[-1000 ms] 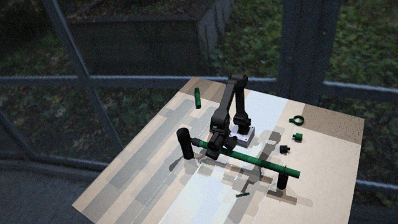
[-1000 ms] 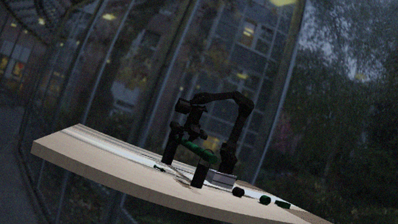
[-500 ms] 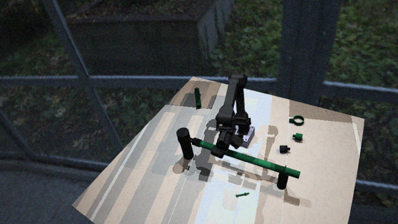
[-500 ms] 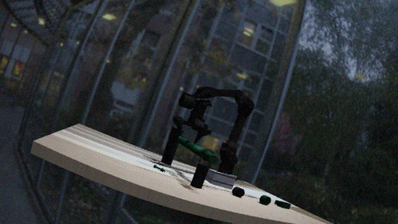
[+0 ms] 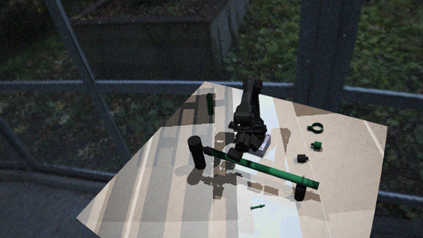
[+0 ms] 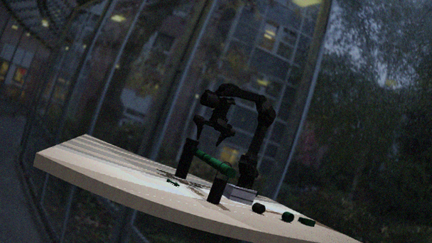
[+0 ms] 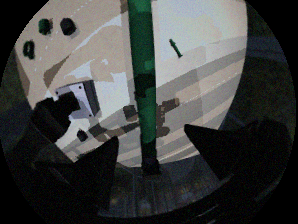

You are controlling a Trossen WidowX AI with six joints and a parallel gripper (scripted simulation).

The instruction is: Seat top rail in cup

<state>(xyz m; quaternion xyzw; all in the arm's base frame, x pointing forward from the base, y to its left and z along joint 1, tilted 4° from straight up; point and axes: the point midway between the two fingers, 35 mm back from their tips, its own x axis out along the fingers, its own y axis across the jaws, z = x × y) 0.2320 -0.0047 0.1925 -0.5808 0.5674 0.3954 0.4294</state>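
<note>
The green top rail (image 5: 275,172) (image 6: 215,162) (image 7: 142,50) runs from the big black post (image 5: 197,153) (image 6: 185,160) to the short post (image 5: 300,193) (image 6: 216,191), passing through the thin loop on top of the short one. Its far end meets the dark rail-end cup (image 5: 208,150) (image 7: 150,161) high on the big post and looks inside its mouth; the exact depth is hidden. The dark brace band near the post cap is hard to make out. My gripper (image 6: 207,142) (image 7: 152,133) is wide open and empty above the rail, its fingers apart from it.
A green ring band (image 5: 317,130) (image 6: 306,221), a green cup (image 5: 316,145) (image 6: 287,217) and a black cup (image 5: 301,158) (image 6: 258,207) lie beyond the short post. A green bolt (image 5: 257,206) (image 7: 175,48) lies in front of the rail. A green tube (image 5: 210,104) lies at the back.
</note>
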